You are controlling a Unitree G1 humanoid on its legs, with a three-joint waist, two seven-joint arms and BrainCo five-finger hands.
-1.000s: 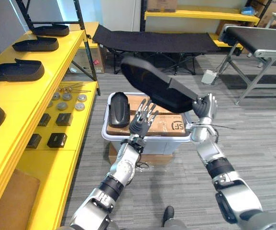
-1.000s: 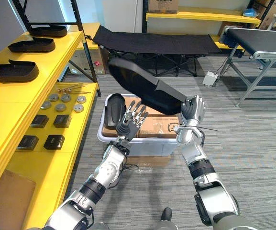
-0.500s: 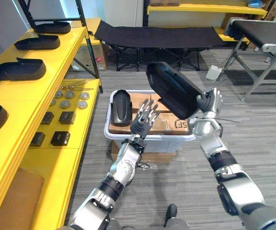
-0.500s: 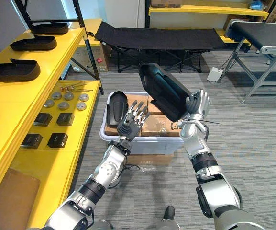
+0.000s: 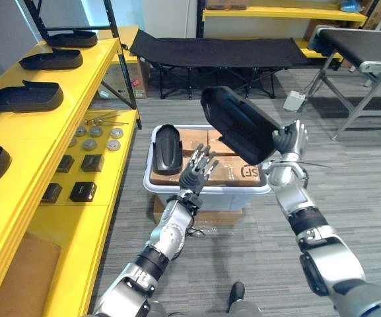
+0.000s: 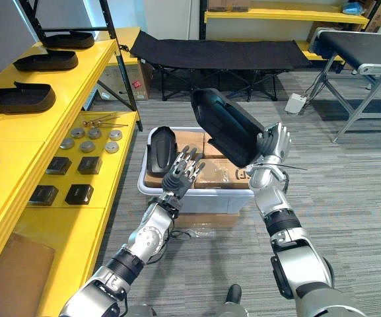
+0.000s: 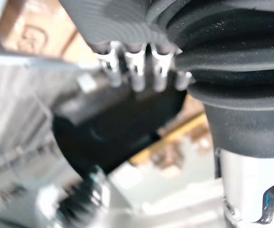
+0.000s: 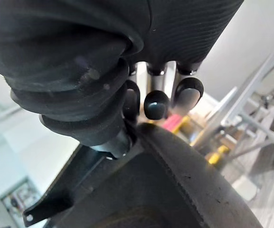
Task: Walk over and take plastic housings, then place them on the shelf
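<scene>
1. The right hand (image 5: 290,140) is raised at 3 o'clock from the centre of the head views. Its fingers are curled round the near edge of a long black shell-shaped plastic housing (image 5: 238,125). In the right wrist view, dark fingertips (image 8: 156,104) hook over the rim of that housing.
2. The held housing hangs in the air above the bin, tilted and touching nothing but the hand. Its far end rises toward 11 o'clock from the hand, and its hollow side is in view.
3. The left hand (image 5: 195,173) is at 7 o'clock from the held housing and is lifted before the bin's near rim. Its fingers are straight and spread, and they hold nothing.
4. A pale grey plastic bin (image 5: 207,190) stands on a brown cardboard box on the grey carpet floor (image 5: 362,185) at the centre of the scene. It is packed with brown cardboard boxes (image 5: 233,170).
5. A second black plastic housing (image 5: 167,149) lies on the boxes at the bin's 9 o'clock end.
6. A yellow shelf (image 5: 78,86) runs along the 9 o'clock side of the scene. Four further black housings (image 5: 23,98) sit in a row on its upper level, from 8 to 11 o'clock, each apart from the next.
7. The lower yellow level (image 5: 111,178) carries small black blocks (image 5: 82,191). Silver round discs (image 5: 98,135) lie at 12 o'clock from them.
8. A black folding cot (image 5: 210,51) stands at 12 o'clock, beyond the bin.
</scene>
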